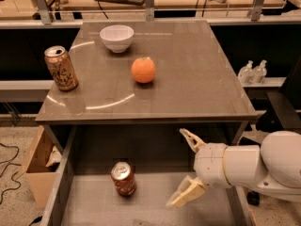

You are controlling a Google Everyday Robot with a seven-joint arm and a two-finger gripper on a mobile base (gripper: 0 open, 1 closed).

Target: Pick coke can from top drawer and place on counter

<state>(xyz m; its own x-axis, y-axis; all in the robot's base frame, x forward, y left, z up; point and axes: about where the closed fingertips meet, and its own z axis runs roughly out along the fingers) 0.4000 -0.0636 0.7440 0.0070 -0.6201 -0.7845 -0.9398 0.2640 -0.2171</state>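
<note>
The coke can point(123, 178), red with a silver top, stands upright on the floor of the open top drawer point(155, 201), left of its middle. My gripper point(184, 168) hangs over the drawer's right half, to the right of the can and apart from it. Its two tan fingers point(192, 139) are spread wide, one above and one below, with nothing between them. The counter point(188, 74) is the glossy grey-brown tabletop just behind and above the drawer.
On the counter stand a tan-gold patterned can point(61, 68) at the left, a white bowl point(116, 37) at the back and an orange point(143, 70) near the middle. A cardboard box point(37, 166) sits on the floor left of the drawer. Two small bottles point(252, 71) stand on a shelf at right.
</note>
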